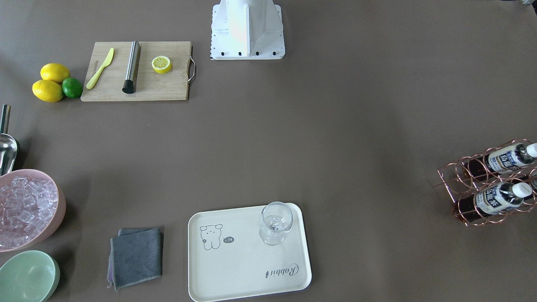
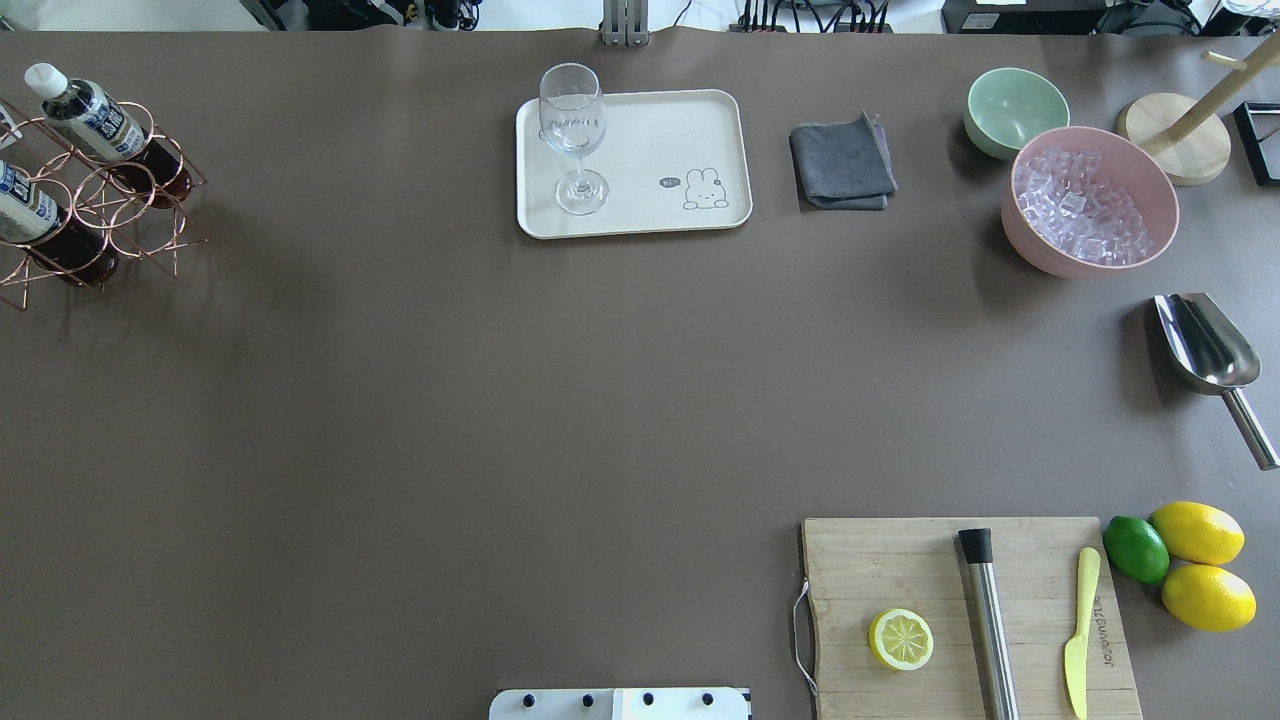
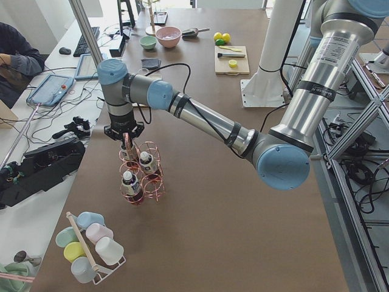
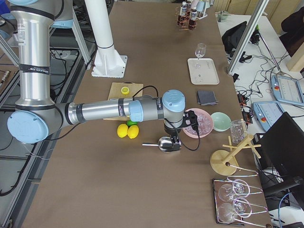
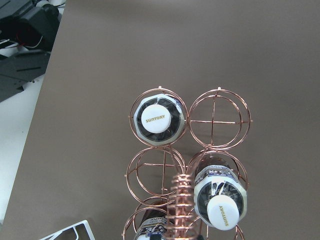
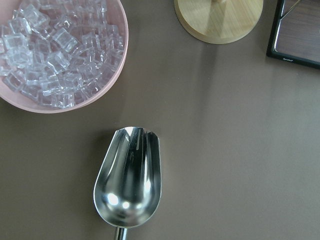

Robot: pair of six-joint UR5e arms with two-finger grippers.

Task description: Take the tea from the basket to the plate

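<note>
Left hand (image 3: 126, 142) seemingly above tea (image 5: 156, 120)

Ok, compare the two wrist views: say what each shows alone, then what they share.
Left wrist only: the copper rack, with a tea in its upper-left ring and a second tea at lower right. Right wrist only: the pink ice bowl, the metal scoop and a wooden stand base. Both: the brown table, seen from straight above.

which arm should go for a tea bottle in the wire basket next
Left. The left gripper hangs over the basket, its wrist view looking down on the tea. The right gripper is at the table's other end, above the scoop.
</note>
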